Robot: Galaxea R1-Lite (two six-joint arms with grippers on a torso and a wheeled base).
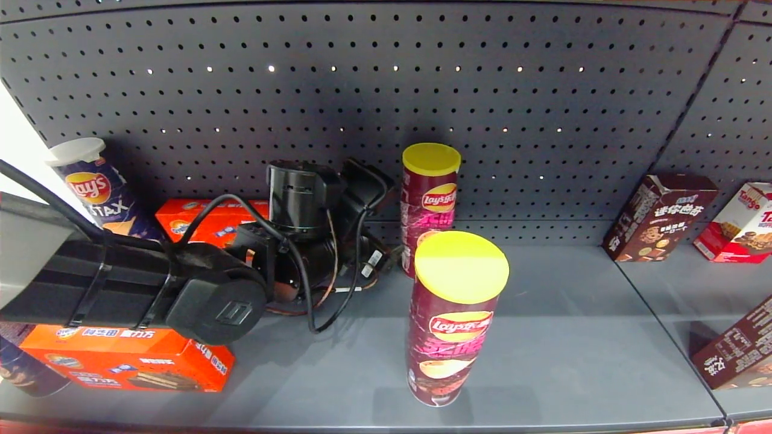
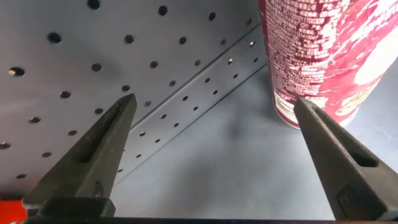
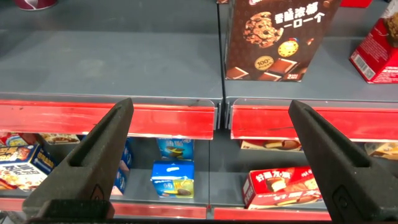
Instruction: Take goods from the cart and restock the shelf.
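Two maroon chip cans with yellow lids stand upright on the grey shelf [image 1: 573, 349]. One is at the back by the pegboard [image 1: 430, 202], the other nearer the front edge [image 1: 453, 325]. My left arm [image 1: 181, 289] lies over the shelf from the left, its wrist just left of the back can. My left gripper [image 2: 214, 102] is open and holds nothing; the back can [image 2: 323, 56] stands just beyond one fingertip, apart from it. My right gripper [image 3: 211, 104] is open and empty, in front of the shelf's red price rail [image 3: 161, 118].
A blue chip can with a white lid [image 1: 90, 187] and orange boxes [image 1: 126, 358] sit at the left. Brown cookie boxes [image 1: 660, 217] and a red-and-white box [image 1: 739, 223] stand at the right. A lower shelf holds blue [image 3: 174, 177] and red boxes [image 3: 283, 186].
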